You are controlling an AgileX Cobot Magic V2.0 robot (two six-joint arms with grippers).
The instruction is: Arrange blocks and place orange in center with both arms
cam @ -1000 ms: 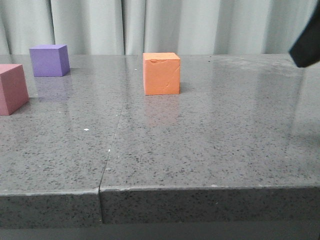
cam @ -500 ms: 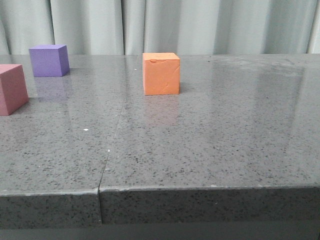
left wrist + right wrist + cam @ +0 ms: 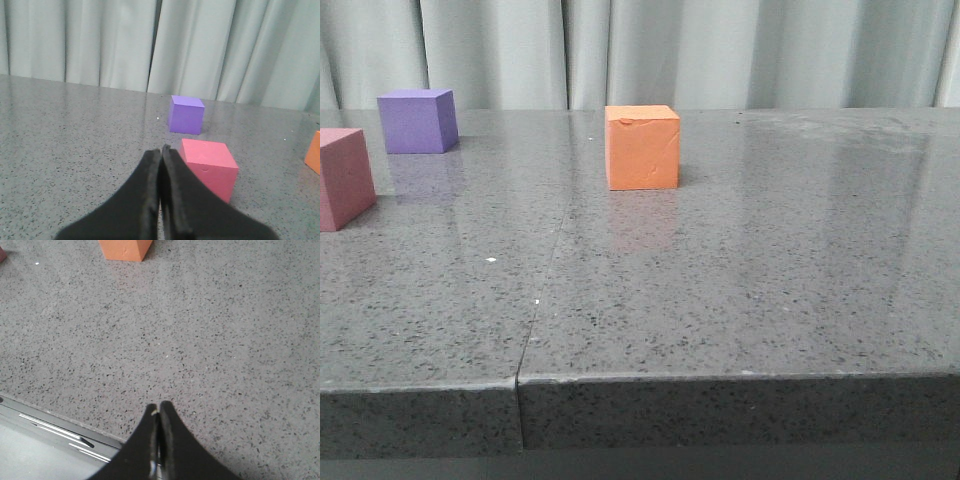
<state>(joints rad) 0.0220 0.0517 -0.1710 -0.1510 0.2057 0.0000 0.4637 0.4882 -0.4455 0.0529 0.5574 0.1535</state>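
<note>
The orange cube (image 3: pixel 642 147) stands near the middle of the grey table, with a small dent on its top front edge. The purple cube (image 3: pixel 417 121) stands at the far left back. The pink cube (image 3: pixel 344 178) sits at the left edge, cut off by the frame. No gripper shows in the front view. In the left wrist view my left gripper (image 3: pixel 160 149) is shut and empty, just beside the pink cube (image 3: pixel 210 165), with the purple cube (image 3: pixel 186 114) beyond and an orange corner (image 3: pixel 314 156) at the edge. My right gripper (image 3: pixel 159 406) is shut and empty above the table's front edge, far from the orange cube (image 3: pixel 125 249).
A grey speckled stone table (image 3: pixel 740 280) has a seam (image 3: pixel 542 290) running from front to back left of centre. Pale curtains (image 3: pixel 720 50) hang behind it. The table's front edge (image 3: pixel 55 417) shows in the right wrist view.
A black part of the right arm at the upper right of the front view earlier has left the frame. The cubes have not moved.
</note>
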